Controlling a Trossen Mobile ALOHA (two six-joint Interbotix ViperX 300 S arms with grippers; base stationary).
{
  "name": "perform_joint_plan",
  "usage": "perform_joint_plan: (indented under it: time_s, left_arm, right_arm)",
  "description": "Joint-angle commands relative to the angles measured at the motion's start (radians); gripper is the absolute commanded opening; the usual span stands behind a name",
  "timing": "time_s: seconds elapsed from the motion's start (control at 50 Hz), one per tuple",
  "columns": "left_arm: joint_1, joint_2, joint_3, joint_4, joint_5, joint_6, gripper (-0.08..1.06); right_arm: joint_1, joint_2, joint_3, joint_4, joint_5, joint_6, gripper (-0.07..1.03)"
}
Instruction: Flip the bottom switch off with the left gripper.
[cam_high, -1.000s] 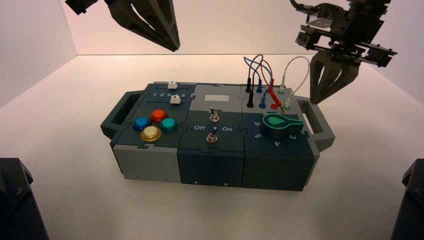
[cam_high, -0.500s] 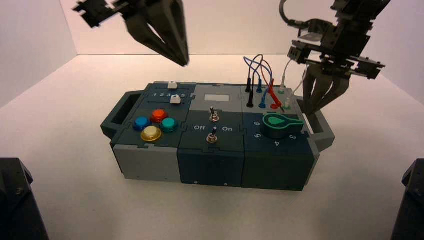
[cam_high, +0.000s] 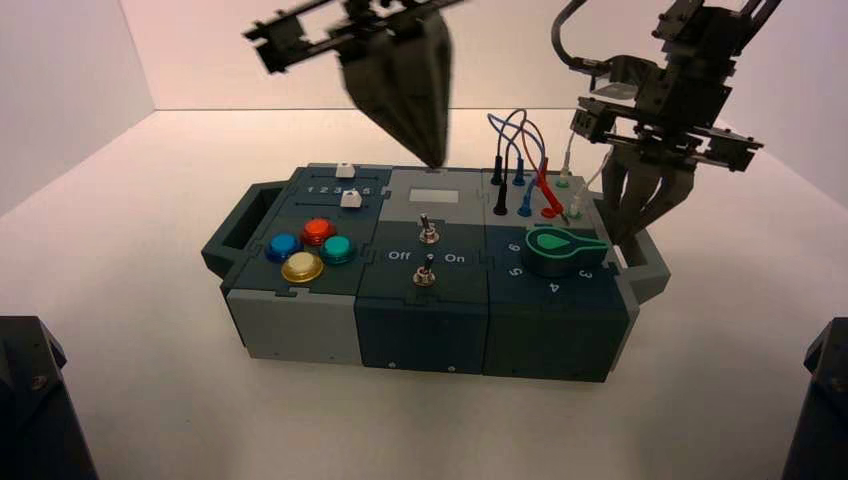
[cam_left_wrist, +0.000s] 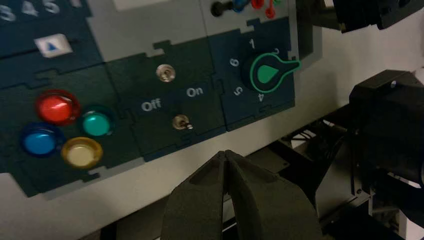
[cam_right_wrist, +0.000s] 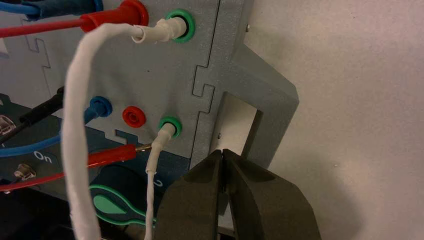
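The bottom switch (cam_high: 425, 272) is a tiny toggle on the box's front middle panel, between the "Off" and "On" lettering. In the left wrist view (cam_left_wrist: 181, 122) its dark-tipped lever leans toward "On". The twin top switch (cam_high: 427, 232) stands just behind it. My left gripper (cam_high: 432, 160) is shut and empty. It hangs point down, high over the grey back-middle panel, behind both switches and touching nothing. In its own view the left gripper (cam_left_wrist: 226, 152) shows its fingertips pressed together. My right gripper (cam_high: 625, 235) is shut by the box's right handle (cam_right_wrist: 260, 100).
Red, blue, teal and yellow buttons (cam_high: 310, 248) sit on the box's left part, with two white sliders (cam_high: 347, 185) behind them. A green knob (cam_high: 553, 250) is on the right. Plugged wires (cam_high: 525, 160) rise at the back right, close to the right gripper.
My left gripper has swung from the upper left to the right and down, to over the box's middle. My right gripper has shifted slightly left and lower by the right handle.
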Motion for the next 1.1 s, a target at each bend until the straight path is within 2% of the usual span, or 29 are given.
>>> perform_joint_plan:
  time_s: [0.02,0.28,0.6,1.1]
  left_arm:
    - [-0.028,0.037,-0.051,-0.002,0.0,-0.029,-0.03]
    - [-0.066,0.106,-0.1,-0.003,0.025,-0.061,-0.03]
    - [-0.075,0.146,-0.106,-0.002,0.051,-0.097,-0.03]
    - [-0.075,0.204,-0.106,0.002,0.048,-0.094,-0.03]
  right_arm:
    - [0.005,-0.008,-0.012,0.002,-0.003,-0.006,-0.02]
    - [0.003,-0.005,-0.011,0.002,-0.003,-0.011,-0.02]
    - [0.005,-0.005,-0.009,0.003,-0.003,-0.012,-0.02]
    - [0.005,-0.005,-0.011,0.003,0.0,-0.014,-0.02]
